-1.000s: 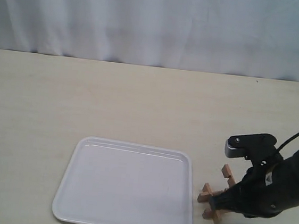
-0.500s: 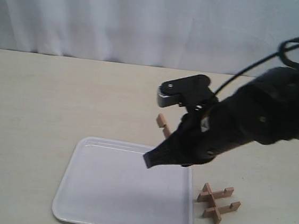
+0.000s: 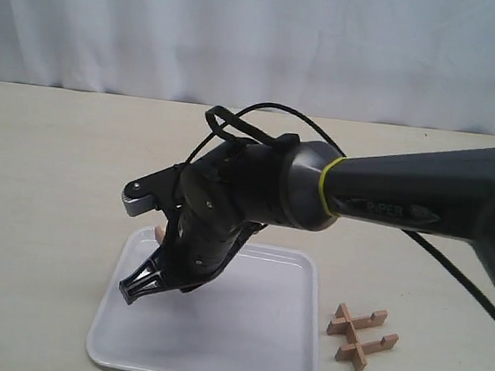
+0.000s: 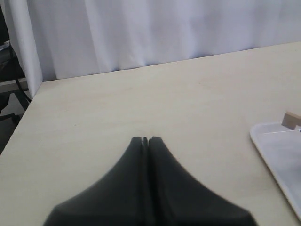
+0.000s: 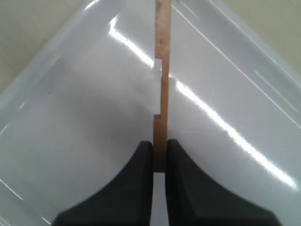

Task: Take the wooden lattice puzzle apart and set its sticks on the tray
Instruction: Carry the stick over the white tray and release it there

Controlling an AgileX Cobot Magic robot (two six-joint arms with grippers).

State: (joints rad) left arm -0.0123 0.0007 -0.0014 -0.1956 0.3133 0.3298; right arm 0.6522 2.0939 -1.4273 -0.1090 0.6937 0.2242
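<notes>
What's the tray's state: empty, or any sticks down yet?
Empty where visible: nothing lies on the tray; the one stick is clamped in the right jaws over it. The arm hides part.

Right arm (image 3: 255, 195) reaches in from the right and hangs across the tray (image 3: 290, 367), roofing over its far and left parts, so there's no clean way down there. Right gripper (image 3: 135, 291) sits low over the tray's left side, jaws pinched on a stick (image 5: 162, 84) that juts ahead of them above the tray floor. The tray's near-right quarter lies bare and reachable. Just right of the tray, the rest of the wooden lattice puzzle (image 3: 360, 335) sits on the table (image 3: 56, 156), open from above. There's wide bare table left and far, up to the curtain (image 3: 246, 35). Left gripper (image 4: 145, 140), jaws together, has bare table ahead, well apart from the tray's rim.
</notes>
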